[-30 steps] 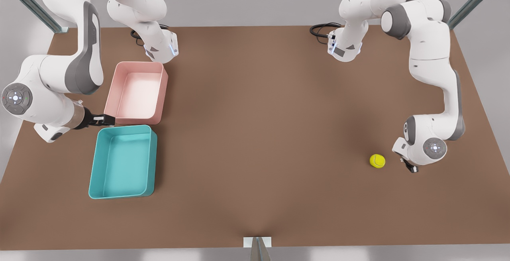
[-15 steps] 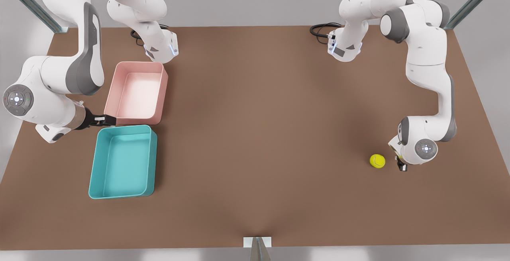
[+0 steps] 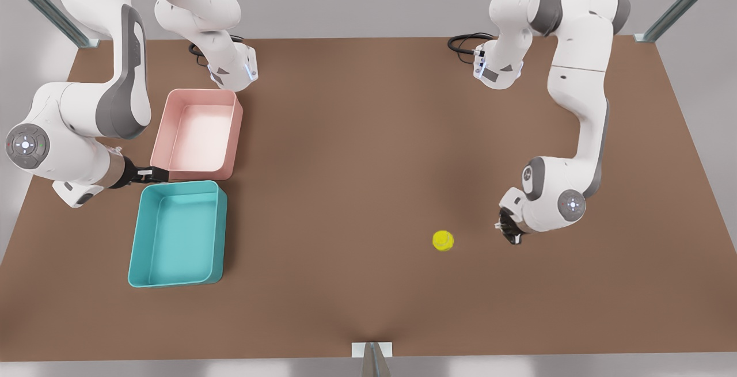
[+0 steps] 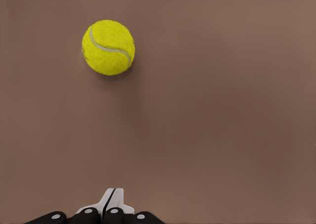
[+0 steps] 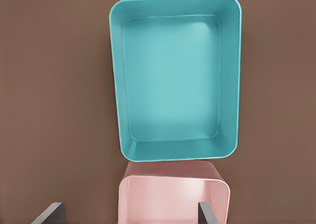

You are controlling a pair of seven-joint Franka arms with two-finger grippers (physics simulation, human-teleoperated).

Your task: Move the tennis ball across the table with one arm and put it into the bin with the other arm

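Yellow-green tennis ball (image 3: 443,240) on table (image 3: 357,193), apart from left tool (image 3: 509,233).

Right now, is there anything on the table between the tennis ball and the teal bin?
Nothing visible. Only bare table lies between the tennis ball and the bin. The pink tray sits beside the bin, off that path.

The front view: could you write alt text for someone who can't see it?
A tennis ball lies loose on a brown table, just ahead of the left claw. Far across, the right claw hangs by a teal bin and a pink tray.
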